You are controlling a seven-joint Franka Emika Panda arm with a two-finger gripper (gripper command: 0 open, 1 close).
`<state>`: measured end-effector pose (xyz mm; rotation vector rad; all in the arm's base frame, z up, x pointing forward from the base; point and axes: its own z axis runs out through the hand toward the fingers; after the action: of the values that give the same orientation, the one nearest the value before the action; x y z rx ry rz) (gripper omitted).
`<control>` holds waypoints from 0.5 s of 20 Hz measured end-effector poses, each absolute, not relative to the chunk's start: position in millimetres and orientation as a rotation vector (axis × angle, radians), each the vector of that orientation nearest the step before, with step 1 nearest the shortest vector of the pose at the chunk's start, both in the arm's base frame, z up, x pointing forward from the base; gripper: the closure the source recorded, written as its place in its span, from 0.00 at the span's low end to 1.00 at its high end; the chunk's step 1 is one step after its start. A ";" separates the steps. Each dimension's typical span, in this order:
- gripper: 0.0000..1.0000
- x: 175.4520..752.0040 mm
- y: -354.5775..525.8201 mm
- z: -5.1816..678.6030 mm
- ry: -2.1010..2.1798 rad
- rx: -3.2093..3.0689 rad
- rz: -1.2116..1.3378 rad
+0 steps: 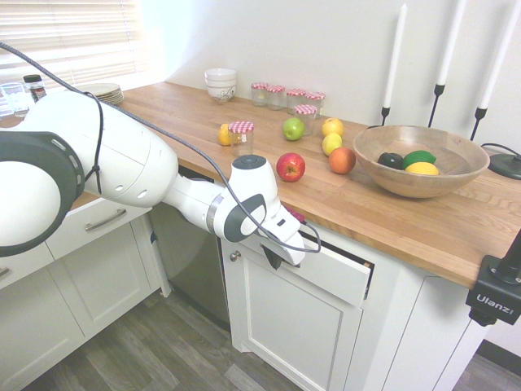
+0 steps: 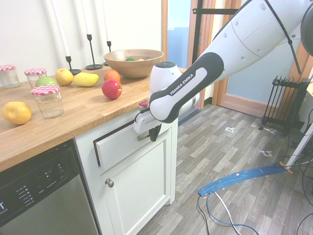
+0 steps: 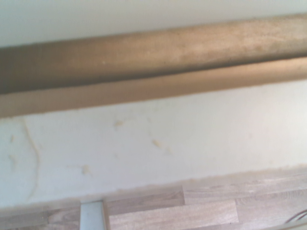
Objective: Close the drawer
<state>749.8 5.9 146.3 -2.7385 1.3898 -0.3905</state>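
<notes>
Under the counter edge, the drawer (image 2: 120,142) was found nearly shut, a narrow dark gap remaining. The gripper (image 2: 152,133), fingers pressed together and empty, was set against the front panel at the handle; the cabinet lay directly behind the panel.

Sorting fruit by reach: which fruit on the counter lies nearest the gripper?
The red apple, alone near the counter's front edge just above the gripper; the other fruits sit farther back.

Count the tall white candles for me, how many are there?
3, all standing in black holders on the counter behind the wooden bowl: the left candle, the middle candle and the right candle. None seem hidden.
</notes>
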 end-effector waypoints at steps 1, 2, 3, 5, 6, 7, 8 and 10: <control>1.00 750.7 5.7 147.9 1.394 -2.740 -0.385; 1.00 751.6 5.6 149.6 1.396 -2.743 -0.381; 1.00 752.8 5.2 151.8 1.398 -2.742 -0.384; 1.00 757.3 4.3 159.7 1.394 -2.739 -0.406; 1.00 757.7 4.5 160.3 1.390 -2.740 -0.412; 1.00 757.7 4.0 160.4 1.387 -2.745 -0.415; 1.00 757.8 4.1 160.6 1.385 -2.747 -0.417; 1.00 757.9 4.2 160.8 1.384 -2.748 -0.418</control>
<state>757.9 4.2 160.8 -2.7479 1.3841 -0.4182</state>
